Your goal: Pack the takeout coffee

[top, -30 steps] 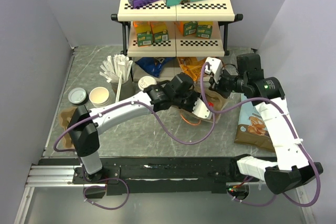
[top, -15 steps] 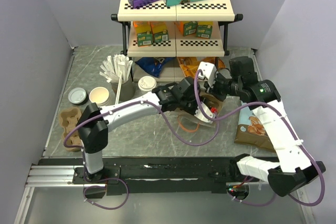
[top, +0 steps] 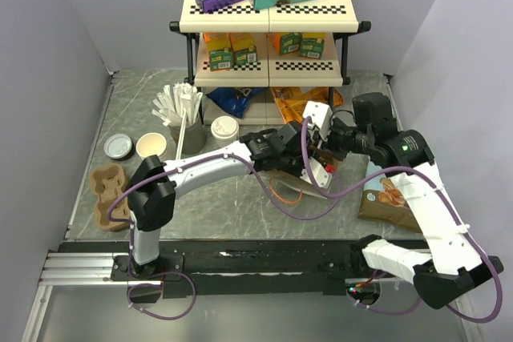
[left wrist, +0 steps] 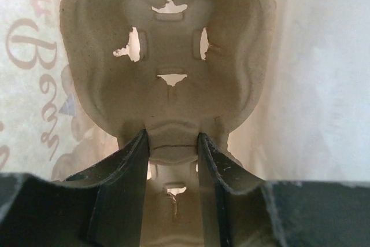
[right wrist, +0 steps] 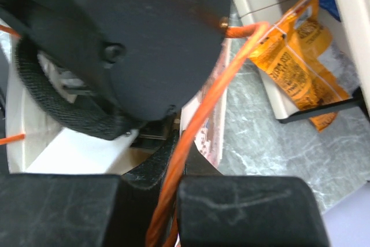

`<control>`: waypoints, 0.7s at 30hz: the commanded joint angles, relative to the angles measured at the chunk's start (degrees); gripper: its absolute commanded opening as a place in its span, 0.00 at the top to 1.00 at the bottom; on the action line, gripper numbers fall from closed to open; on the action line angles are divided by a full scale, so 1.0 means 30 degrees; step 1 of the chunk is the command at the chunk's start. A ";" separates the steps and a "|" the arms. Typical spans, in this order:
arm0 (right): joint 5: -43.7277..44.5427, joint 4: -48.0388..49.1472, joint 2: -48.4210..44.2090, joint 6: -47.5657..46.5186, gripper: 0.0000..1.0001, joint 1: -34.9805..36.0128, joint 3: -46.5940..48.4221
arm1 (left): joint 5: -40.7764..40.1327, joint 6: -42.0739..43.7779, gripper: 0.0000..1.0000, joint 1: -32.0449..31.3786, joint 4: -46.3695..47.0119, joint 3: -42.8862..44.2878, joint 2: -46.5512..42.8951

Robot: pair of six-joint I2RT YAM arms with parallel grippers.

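The grey table (top: 240, 198) carries a three-tier shelf (top: 268, 14) at 12 o'clock, with boxes on top and cartons on its middle tier. The left arm (top: 200, 167) reaches from 7 o'clock across to the centre. The right arm (top: 425, 206) rises along the 4 o'clock side and bends in toward the same spot.

Between them stands a white paper bag (left wrist: 324, 73) with faint print on its inner wall. The left gripper (left wrist: 171, 143) is inside it, and its fingers pinch a ridge of a pulp tray (left wrist: 167, 44) that hangs mouth-on to the wrist camera. The right gripper (right wrist: 167, 195) is at the bag's 1 o'clock edge. The bag's orange handle (right wrist: 199, 117) runs down between its fingers, which appear pressed together on it.

A snack bag (top: 385, 194) lies flat at 4 o'clock, under the right forearm. A second tray (top: 108, 190) sits on the table at 8 o'clock.

A dark cup of white sticks (top: 180, 114) stands at 10 o'clock, with a lidded cup (top: 224, 127) just to its 3 o'clock side.

The coffee cup (top: 152, 146) stands upright and open at 9 o'clock on the table. It is well apart from the bag and both grippers. A loose lid (top: 118, 146) lies just beside it on its 9 o'clock side.
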 commanded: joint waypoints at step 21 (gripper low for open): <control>-0.3160 -0.0293 -0.1491 0.1399 1.00 0.0373 -0.1131 | -0.0702 0.0467 0.99 -0.0358 0.4835 -0.2388 0.0450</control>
